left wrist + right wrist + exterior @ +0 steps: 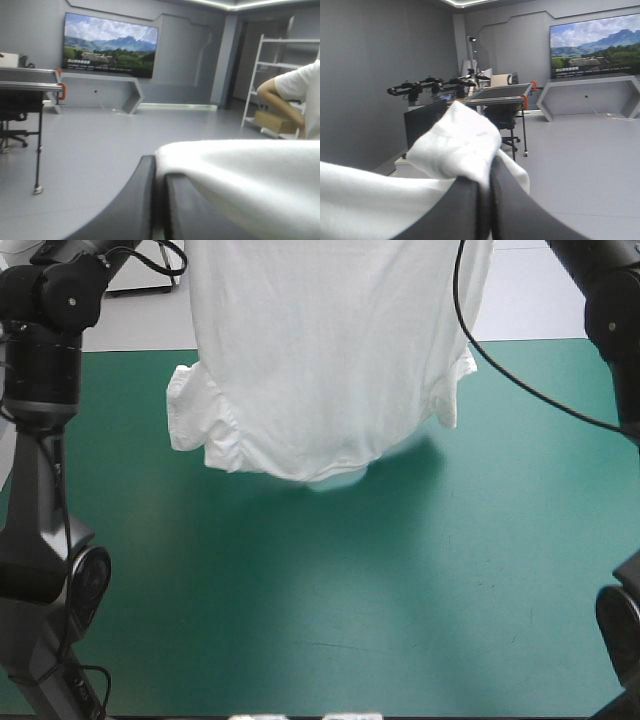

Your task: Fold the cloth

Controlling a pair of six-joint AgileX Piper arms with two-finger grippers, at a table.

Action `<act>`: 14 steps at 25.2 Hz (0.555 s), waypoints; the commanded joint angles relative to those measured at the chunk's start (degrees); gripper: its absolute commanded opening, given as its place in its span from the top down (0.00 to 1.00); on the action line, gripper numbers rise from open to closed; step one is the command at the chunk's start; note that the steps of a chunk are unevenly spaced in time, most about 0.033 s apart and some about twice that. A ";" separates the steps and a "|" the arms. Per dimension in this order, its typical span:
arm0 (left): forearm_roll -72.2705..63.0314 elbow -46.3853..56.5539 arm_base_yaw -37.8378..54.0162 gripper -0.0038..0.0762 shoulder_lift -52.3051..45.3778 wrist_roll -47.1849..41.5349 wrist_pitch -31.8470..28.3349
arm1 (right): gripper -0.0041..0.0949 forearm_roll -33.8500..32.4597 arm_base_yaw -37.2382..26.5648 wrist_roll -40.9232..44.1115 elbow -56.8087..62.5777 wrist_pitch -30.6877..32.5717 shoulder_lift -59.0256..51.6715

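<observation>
T-shirt (320,360) hangs as a white sheet between both arms, above the far half of the table. Left gripper (159,172) — black fingers all but closed, pinching a thick soft fold. Right gripper (484,182) likewise, cloth bunched over its tips. Outward: sleeves dangle low on both sides, and the bottom edge sags near the teal-green cover (350,620). To lay it flat, prob. best to hold both pinches level & taut and lower evenly — limp knit creases easily.

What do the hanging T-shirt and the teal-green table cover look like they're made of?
T-shirt: soft white fabric, probably cotton knit; matte, it drapes and creases. The teal-green cover: smooth matte sheet, maybe a rubbery or felt mat; lies flat without glare.
</observation>
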 commanded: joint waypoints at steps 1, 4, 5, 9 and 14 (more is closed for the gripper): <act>-19.83 -4.05 2.42 0.96 1.88 12.47 -14.52 | 0.97 3.31 -4.35 -0.24 -10.95 -6.00 5.91; -29.09 -12.57 3.53 0.96 8.25 20.82 -16.10 | 0.97 6.45 -6.73 -1.78 -25.96 -4.25 15.85; -30.03 -14.44 3.64 0.96 9.37 20.78 -15.29 | 0.97 6.47 -6.85 -1.88 -27.30 -4.24 17.05; -29.88 -14.80 4.77 0.96 10.93 20.67 -8.25 | 0.97 6.76 -7.21 -2.03 -26.06 1.10 17.17; -28.25 -14.80 5.70 0.96 11.89 20.15 9.02 | 0.97 5.81 -7.32 -3.78 -20.84 12.72 15.96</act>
